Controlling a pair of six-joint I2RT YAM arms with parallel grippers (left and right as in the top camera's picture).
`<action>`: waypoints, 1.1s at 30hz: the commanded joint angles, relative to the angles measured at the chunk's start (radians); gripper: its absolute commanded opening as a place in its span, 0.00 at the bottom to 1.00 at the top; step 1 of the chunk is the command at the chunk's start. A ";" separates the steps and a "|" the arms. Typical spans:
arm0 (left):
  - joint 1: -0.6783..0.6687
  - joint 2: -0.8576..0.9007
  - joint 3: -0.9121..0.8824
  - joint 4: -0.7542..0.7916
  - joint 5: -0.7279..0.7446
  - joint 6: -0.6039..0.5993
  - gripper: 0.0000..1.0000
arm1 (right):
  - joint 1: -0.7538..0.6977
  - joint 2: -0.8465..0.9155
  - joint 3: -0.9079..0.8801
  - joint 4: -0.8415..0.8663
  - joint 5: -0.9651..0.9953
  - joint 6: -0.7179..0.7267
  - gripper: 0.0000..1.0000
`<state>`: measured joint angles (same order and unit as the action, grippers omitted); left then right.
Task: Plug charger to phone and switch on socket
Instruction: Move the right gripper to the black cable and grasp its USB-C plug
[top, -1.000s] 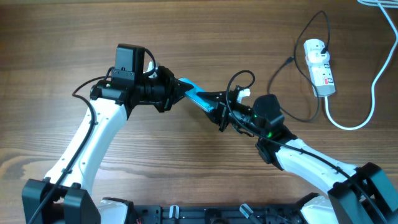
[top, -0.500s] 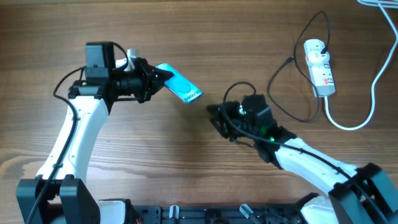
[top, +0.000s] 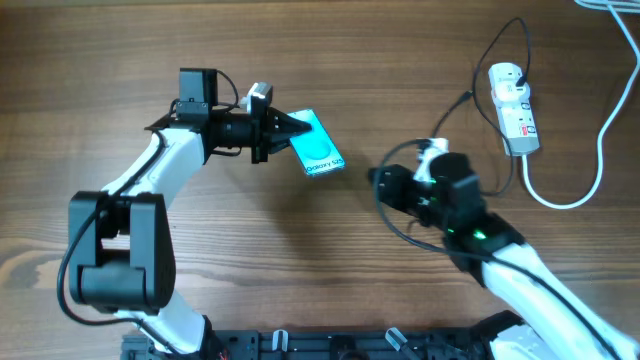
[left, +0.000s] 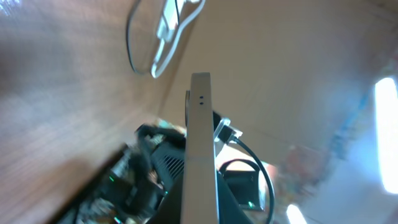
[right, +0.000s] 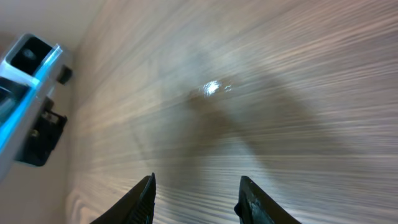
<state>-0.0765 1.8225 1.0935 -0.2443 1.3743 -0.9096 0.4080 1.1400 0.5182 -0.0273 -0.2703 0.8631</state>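
Note:
My left gripper (top: 287, 133) is shut on the phone (top: 318, 146), holding it off the table with the cyan screen up and the lettered end pointing mostly to the front. The left wrist view shows the phone (left: 200, 137) edge-on between the jaws of that gripper (left: 202, 213). To the right, my right gripper (top: 384, 186) stands open and empty, a short gap from the phone; its wrist view has bare wood between the fingers of this gripper (right: 198, 199) and the phone (right: 28, 53) at upper left. The white socket (top: 513, 108) lies at the far right. The charger cable (top: 452, 112) runs from it toward my right arm, which hides part of its loop.
A thick white cord (top: 600, 150) loops from the socket off the right edge. Black cable curls around my right wrist (top: 400, 218). In the left wrist view the socket (left: 165, 32) shows blurred at the top.
My right gripper has let go, opened and drawn back to the right, away from the phone. The left arm swung left with the phone, then came partway back.

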 joint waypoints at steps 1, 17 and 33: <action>0.003 0.012 0.019 0.010 0.183 -0.108 0.04 | -0.058 -0.187 0.005 -0.159 0.090 -0.105 0.43; -0.006 -0.063 0.019 -0.138 0.203 -0.127 0.04 | -0.068 -0.560 0.005 -0.678 0.494 0.133 0.43; -0.006 -0.063 0.019 -0.138 0.203 -0.127 0.04 | -0.070 -0.003 0.575 -1.013 0.647 -0.033 0.49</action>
<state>-0.0780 1.7893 1.0950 -0.3824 1.5291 -1.0313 0.3420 1.0138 0.9894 -1.0142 0.3279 0.9047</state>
